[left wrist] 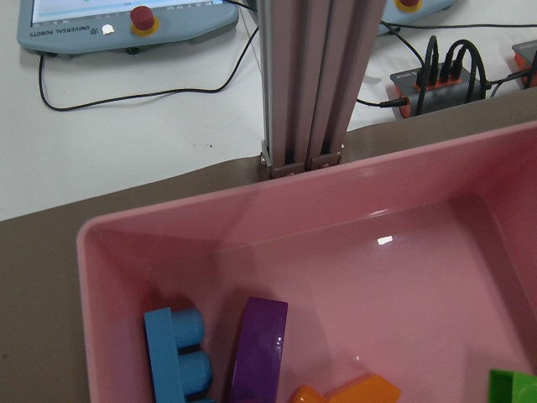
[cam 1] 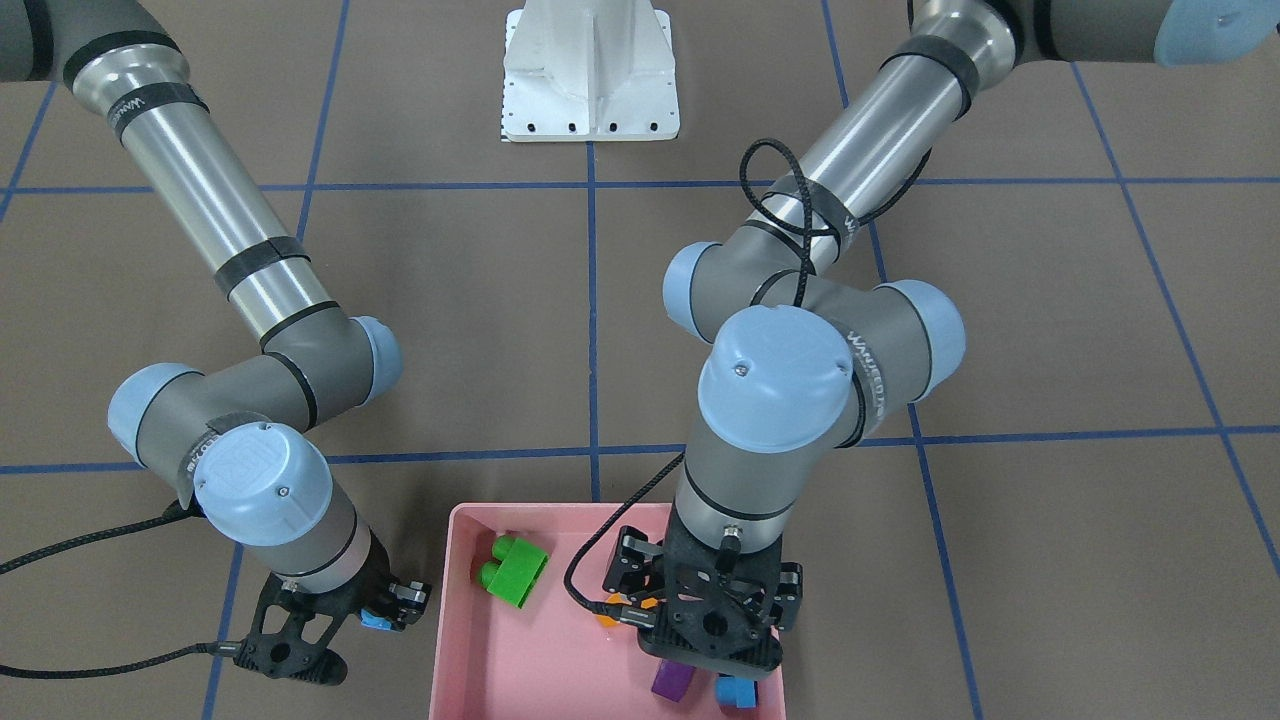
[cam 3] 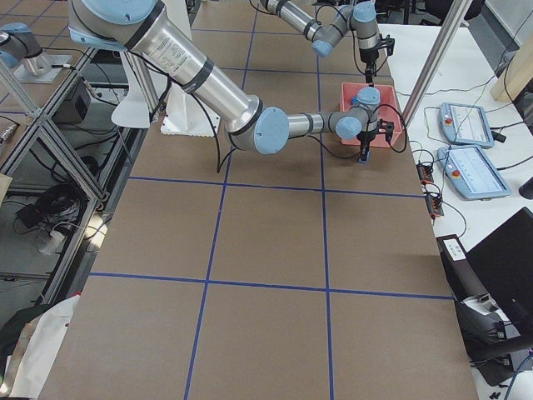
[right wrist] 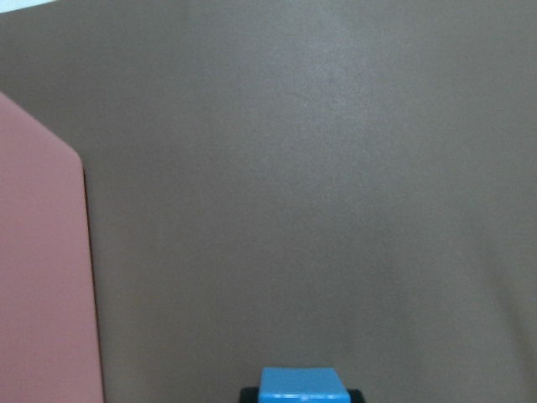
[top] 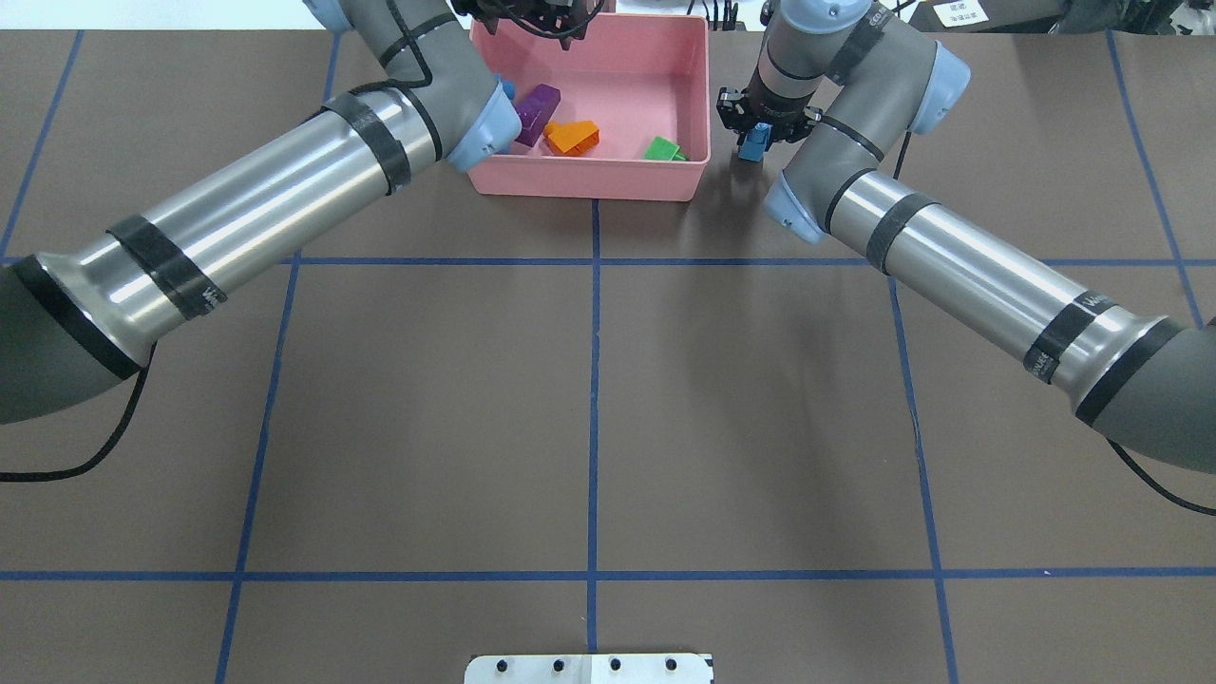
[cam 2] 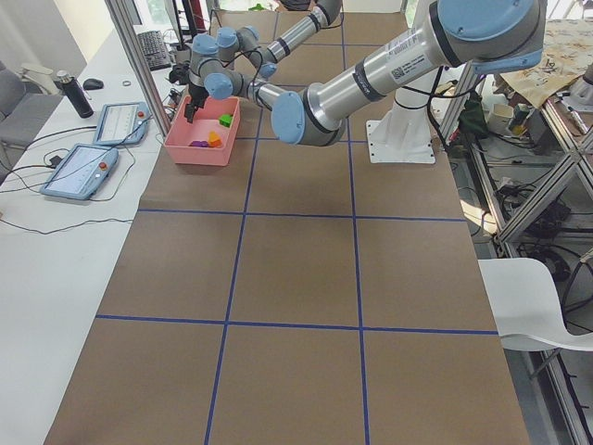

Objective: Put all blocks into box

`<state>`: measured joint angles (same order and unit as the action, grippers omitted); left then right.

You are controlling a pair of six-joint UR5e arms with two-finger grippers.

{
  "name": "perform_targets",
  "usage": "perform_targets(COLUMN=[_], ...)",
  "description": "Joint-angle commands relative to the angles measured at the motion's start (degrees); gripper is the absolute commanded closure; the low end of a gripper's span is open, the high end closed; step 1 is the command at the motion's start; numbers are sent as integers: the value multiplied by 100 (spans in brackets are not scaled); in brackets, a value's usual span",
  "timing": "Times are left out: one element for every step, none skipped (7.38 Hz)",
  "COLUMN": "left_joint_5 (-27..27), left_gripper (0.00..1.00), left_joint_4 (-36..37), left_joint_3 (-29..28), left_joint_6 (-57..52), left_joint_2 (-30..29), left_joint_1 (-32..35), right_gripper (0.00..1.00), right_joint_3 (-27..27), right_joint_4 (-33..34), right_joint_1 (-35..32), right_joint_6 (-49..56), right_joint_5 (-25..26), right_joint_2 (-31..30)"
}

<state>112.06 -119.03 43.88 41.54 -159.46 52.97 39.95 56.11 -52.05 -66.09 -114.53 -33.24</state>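
The pink box stands at the table's far edge. It holds the green block, the orange block, the purple block and the long blue block. My left gripper hangs over the box above the purple and orange blocks, open and empty; its fingers do not show in the left wrist view. My right gripper is shut on the tiny blue block just outside the box wall, low over the table.
An aluminium post stands right behind the box, with teach pendants and cables on the white bench beyond. The white robot base is at the near side. Blue tape lines cross the brown table.
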Motion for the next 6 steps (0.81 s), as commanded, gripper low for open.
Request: perform_targets(left_joint_5=[910, 1131, 1194, 1204, 1186, 1177], left_gripper=[1, 1, 1, 1, 1, 1], left_joint_4=[657, 984, 1187, 1537, 1828, 1848], left_joint_3=[958, 1887, 2645, 3218, 3737, 3994], left_joint_6=[-513, -872, -1224, -1645, -2015, -2071], left_joint_2=[552, 1304, 2017, 2546, 3004, 3269], left_joint_1=[528, 730, 906, 1047, 1118, 1119], right_gripper=[100, 100, 100, 100, 100, 100], right_joint_3=[74, 74, 74, 74, 74, 74], right_joint_4=[23, 40, 119, 503, 611, 612], right_joint_1=[-339, -463, -534, -621, -622, -535], right_joint_6=[61, 44, -26, -27, -192, -681], right_joint_5=[-419, -473, -482, -552, -552, -552], right_joint_2=[1, 141, 342, 631, 826, 993])
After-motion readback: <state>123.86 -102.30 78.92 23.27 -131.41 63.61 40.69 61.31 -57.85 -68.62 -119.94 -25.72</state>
